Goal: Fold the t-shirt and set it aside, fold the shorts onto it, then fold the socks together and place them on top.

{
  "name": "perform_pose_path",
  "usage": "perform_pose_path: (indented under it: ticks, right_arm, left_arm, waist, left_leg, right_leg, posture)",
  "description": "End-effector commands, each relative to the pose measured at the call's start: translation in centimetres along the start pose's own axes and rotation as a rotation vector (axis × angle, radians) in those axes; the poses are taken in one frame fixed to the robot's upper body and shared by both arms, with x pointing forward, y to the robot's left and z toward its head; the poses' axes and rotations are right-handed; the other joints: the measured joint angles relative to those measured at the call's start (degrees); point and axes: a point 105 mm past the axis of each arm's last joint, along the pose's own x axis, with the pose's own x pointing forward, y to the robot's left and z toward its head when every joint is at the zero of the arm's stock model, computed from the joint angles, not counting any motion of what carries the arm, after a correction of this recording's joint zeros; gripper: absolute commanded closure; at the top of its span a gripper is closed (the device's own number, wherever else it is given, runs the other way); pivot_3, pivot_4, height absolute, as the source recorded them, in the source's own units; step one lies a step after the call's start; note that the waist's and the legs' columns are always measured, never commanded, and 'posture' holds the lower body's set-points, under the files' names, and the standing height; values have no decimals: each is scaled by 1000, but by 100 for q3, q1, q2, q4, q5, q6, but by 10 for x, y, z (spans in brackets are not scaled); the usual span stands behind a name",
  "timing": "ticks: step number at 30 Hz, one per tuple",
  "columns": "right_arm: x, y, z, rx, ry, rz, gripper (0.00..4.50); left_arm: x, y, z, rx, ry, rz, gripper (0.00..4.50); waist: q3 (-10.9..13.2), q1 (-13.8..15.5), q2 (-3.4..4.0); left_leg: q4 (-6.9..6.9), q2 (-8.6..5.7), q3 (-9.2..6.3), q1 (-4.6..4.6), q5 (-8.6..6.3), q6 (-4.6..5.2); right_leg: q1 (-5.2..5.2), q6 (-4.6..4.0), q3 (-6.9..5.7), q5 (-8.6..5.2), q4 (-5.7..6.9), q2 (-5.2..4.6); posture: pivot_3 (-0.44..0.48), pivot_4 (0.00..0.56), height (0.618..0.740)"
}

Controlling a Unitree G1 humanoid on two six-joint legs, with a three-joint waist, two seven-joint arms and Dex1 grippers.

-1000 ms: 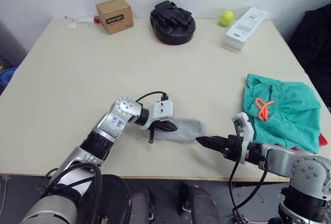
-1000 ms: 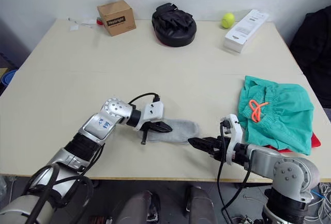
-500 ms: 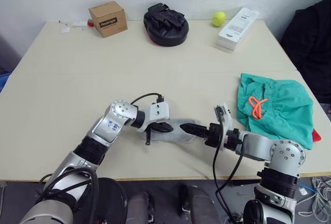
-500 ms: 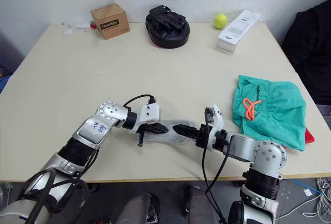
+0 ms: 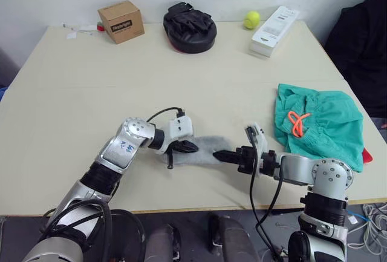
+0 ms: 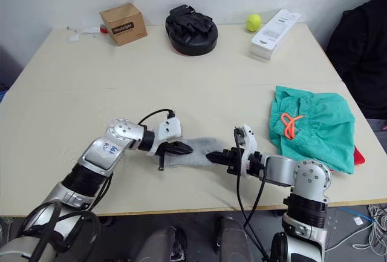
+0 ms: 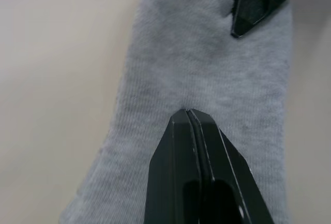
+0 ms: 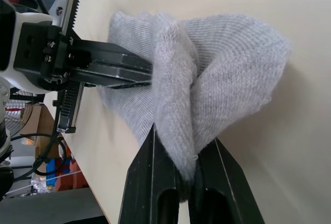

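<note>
The light grey socks (image 5: 204, 148) lie flat near the table's front edge. My left gripper (image 5: 192, 147) is shut, and its tips (image 7: 189, 113) press down on the socks' left part with no cloth between the fingers. My right gripper (image 5: 217, 155) has come in from the right and is shut on the socks' right end, pinching a raised fold of knit (image 8: 227, 63) between its fingers (image 8: 155, 182). The teal-green shorts (image 5: 320, 123) with the orange drawstring (image 5: 295, 123) lie bunched at the right. A red corner of the t-shirt (image 5: 369, 155) pokes out from under them.
Along the table's far edge (image 5: 181, 53) stand a cardboard box (image 5: 121, 21), a black padded mitt (image 5: 189, 27), a tennis ball (image 5: 251, 19) and a long white box (image 5: 274, 23). Dark cloth (image 5: 363, 44) hangs beyond the right edge. The front edge runs just below both grippers.
My right gripper has moved left to the socks' right end and shut on it, raising a fold. The left gripper stays pressed on the socks. The camera has shifted.
</note>
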Motion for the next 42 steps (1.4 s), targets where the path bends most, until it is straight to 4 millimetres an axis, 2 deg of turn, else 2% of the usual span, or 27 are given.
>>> perform_pose_path:
  ticks: [1, 2, 4, 9, 15, 18, 21, 26, 32, 35, 38, 42]
  right_arm:
    - [-2, 3, 5, -24, 0, 13, 4473]
    - [-2, 3, 5, -26, 2, 11, 4473]
    - [-3, 2, 6, -33, 7, 7, 4473]
    - [-4, 4, 13, -55, -3, 13, 4473]
    - [1, 32, 32, -149, -1, 109, 4473]
    - [10, 48, 32, -186, 32, 174, 4473]
    - [26, 56, 28, -215, 81, 196, 4473]
    - [52, 51, 22, -280, 127, 149, 4473]
    - [63, 50, 23, -331, 128, 172, 4473]
    - [64, 53, 21, -346, 134, 208, 3594]
    - [63, 59, 16, -377, 154, 259, 2505]
    - [55, 78, 6, -443, 183, 427, 1080]
  left_arm:
    - [-25, 4, 13, 33, -21, 39, 4500]
    - [-27, 2, 13, 33, -17, 35, 4500]
    - [-26, -3, 4, 38, 14, 19, 4500]
    - [-11, -1, -21, 48, 90, 44, 4500]
    - [1, 5, -33, 55, 111, 66, 4500]
    - [0, 8, -32, 43, 97, 82, 4500]
    - [-1, 6, -31, 40, 91, 81, 4500]
    - [-6, 4, -33, 32, 90, 96, 4500]
    - [-19, 3, -34, 6, 79, 138, 4500]
    - [-24, 2, -35, -24, 72, 164, 4500]
    - [-28, 0, -37, -35, 73, 184, 4500]
    - [-34, -1, -36, -65, 56, 213, 4500]
  waist:
    - [1, 5, 1]
    - [2, 6, 3]
    - [2, 8, 3]
    - [3, 40, 2]
    - [2, 81, 3]
    - [1, 136, 4]
    - [1, 138, 5]
    - [1, 130, 4]
    - [2, 81, 4]
    - [2, 10, 3]
    - [2, -21, 3]
    - [3, -14, 4]
  left_leg:
    - [-7, 0, 0, -2, 4, -6]
    - [-20, -2, 0, -3, 23, -37]
    - [-37, -3, 3, -3, 25, -37]
    - [-39, -4, 6, -12, 22, -31]
    - [-35, -8, 6, 7, 14, 3]
    - [-37, -7, 1, 13, 14, 3]
    - [-36, -8, 0, 12, 17, -1]
    - [-36, -8, 1, 10, 27, -18]
    - [-38, -8, 4, 8, 28, -25]
    - [-43, -7, 3, 9, 28, -26]
    - [-46, -7, 3, 8, 28, -29]
    - [-48, -7, 2, 7, 27, -30]
  right_leg:
    - [-3, 0, -1, 0, -4, 1]
    - [-4, 0, -1, 0, -11, 2]
    - [-4, 1, -2, 1, -10, 4]
    - [-3, 6, -4, 3, -28, 6]
    - [9, 13, 2, 7, -40, -1]
    - [10, 10, 2, 6, -30, -1]
    - [9, 8, 1, 5, -27, -3]
    - [8, 8, -1, 5, -29, -3]
    - [6, 8, -1, 5, -30, -3]
    - [4, 7, -2, 4, -30, -3]
    - [3, 6, -3, 4, -28, -3]
    - [1, 5, -4, 4, -31, -2]
  posture:
    - [0, 150, 740]
    - [0, 150, 740]
    - [0, 150, 740]
    - [0, 150, 740]
    - [0, 150, 740]
    - [0, 150, 740]
    - [0, 150, 740]
    - [0, 150, 740]
    - [0, 150, 740]
    - [0, 150, 740]
    - [0, 150, 740]
    - [0, 150, 740]
